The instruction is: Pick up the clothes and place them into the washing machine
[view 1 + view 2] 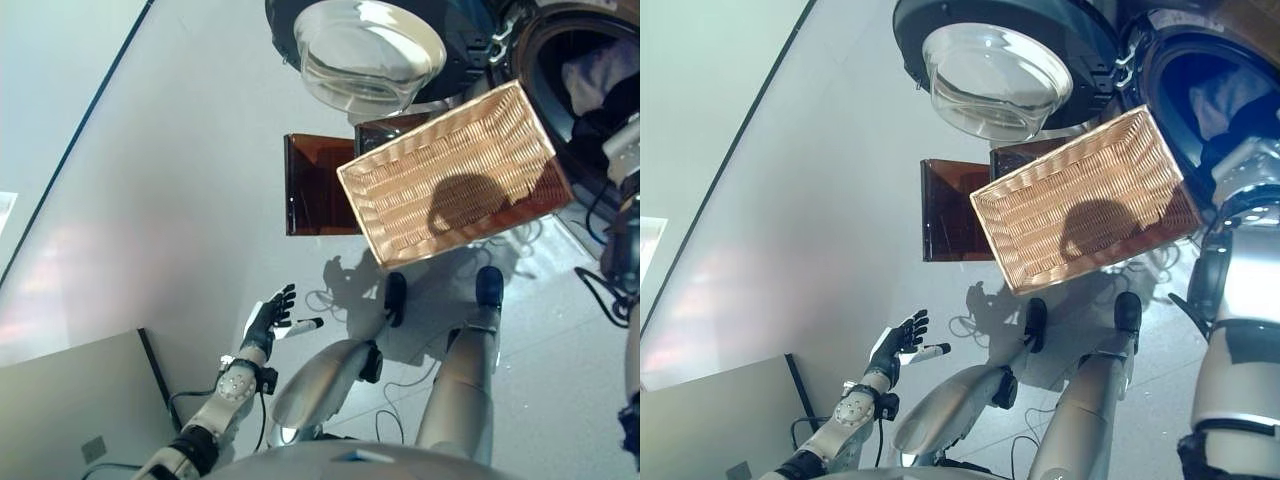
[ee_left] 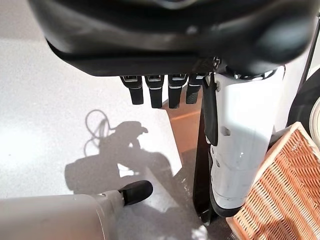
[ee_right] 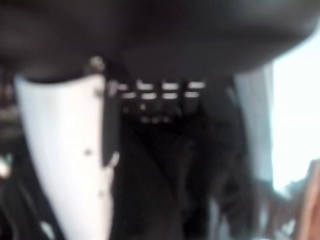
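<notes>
The wicker basket (image 1: 455, 172) looks empty, and the clothes (image 1: 598, 72) lie as a pale and dark heap inside the washing machine drum (image 1: 1185, 75), whose round glass door (image 1: 365, 50) stands swung open beside it. The right robot hand (image 3: 165, 150) reaches toward the drum, but its view is too dim to say whether it is released or grasping cloth, while the left robot hand (image 1: 272, 318) hangs low over the floor (image 1: 180, 180) with fingers relaxed and holding nothing. The risk, as I judge it, is that a fold caught on the fingers gets dragged back out over the drum's rim, or that the arm knocks the basket just beside the opening.
</notes>
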You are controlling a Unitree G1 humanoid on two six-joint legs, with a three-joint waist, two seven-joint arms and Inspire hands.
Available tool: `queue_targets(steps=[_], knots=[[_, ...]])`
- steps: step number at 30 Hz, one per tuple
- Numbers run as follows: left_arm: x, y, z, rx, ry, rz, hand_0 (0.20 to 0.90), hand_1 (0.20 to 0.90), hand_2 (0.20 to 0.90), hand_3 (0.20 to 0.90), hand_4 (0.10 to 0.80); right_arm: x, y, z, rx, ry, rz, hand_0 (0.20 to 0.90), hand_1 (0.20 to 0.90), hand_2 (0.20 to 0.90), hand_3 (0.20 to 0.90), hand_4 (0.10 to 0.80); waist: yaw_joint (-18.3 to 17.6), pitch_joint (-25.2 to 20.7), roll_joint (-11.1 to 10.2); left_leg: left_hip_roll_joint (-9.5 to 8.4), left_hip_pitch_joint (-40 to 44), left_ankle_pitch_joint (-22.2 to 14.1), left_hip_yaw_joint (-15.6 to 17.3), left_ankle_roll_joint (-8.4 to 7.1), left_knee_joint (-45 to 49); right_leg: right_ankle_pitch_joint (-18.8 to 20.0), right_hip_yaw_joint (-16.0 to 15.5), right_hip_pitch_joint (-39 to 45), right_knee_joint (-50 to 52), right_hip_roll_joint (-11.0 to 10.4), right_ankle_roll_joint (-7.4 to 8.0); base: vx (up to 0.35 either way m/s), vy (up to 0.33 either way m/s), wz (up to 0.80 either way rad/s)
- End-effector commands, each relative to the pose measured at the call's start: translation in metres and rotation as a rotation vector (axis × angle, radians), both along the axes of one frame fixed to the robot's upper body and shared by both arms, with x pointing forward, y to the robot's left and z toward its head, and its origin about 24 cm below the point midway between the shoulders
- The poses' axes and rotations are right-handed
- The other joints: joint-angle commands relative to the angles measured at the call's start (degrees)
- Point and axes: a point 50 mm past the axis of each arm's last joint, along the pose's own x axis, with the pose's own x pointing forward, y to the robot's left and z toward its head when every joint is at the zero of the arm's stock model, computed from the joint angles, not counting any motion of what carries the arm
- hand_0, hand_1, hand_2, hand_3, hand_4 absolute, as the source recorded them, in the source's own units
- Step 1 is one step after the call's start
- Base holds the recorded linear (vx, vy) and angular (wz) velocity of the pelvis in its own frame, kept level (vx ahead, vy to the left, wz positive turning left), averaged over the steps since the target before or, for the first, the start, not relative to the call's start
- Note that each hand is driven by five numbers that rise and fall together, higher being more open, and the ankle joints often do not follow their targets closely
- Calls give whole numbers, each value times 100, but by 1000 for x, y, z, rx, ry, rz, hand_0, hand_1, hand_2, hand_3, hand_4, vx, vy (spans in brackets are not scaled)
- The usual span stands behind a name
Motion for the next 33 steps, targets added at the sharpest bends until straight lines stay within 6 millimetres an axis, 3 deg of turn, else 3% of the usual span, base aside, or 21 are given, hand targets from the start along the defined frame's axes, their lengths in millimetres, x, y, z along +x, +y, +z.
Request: queue_targets(steps=[1, 8, 12, 26, 33], knots=[[-12, 23, -7, 37, 1, 96, 900, 900, 900, 900, 800, -80, -54, 119, -808, 213, -375, 900, 900, 900, 900, 800, -346, -360, 216, 420, 111, -247, -209, -721, -29, -577, -440, 589, -155, 619, -688, -4, 10, -3], [-10, 22, -8, 46, 3, 105, 900, 900, 900, 900, 800, -80, -57, 106, -947, 485, -429, 900, 900, 900, 900, 800, -346, -448, 134, 414, 147, -313, -179, -689, 78, -543, -426, 698, -223, 621, -678, 2, 2, 0], [-8, 23, -7, 49, -1, 103, 900, 900, 900, 900, 800, -81, -58, 103, -968, 547, -445, 900, 900, 900, 900, 800, -349, -472, 101, 411, 109, -359, -155, -678, 162, -536, -408, 710, -243, 608, -674, 3, 7, -1], [-4, 27, -7, 79, -7, 124, 900, 900, 900, 900, 800, -73, -54, 89, -973, 585, -456, 900, 900, 900, 900, 800, -271, -464, 35, 358, -169, -565, -15, -608, 629, -482, -247, 596, -194, 583, -685, -1, 15, -3], [-7, 31, -10, 88, 9, 142, 900, 900, 900, 900, 800, -75, -55, 93, -954, 591, -442, 900, 900, 900, 900, 800, -278, -471, -4, 369, -164, -570, 21, -611, 604, -462, -218, 602, -237, 593, -679, 9, 9, -1]])
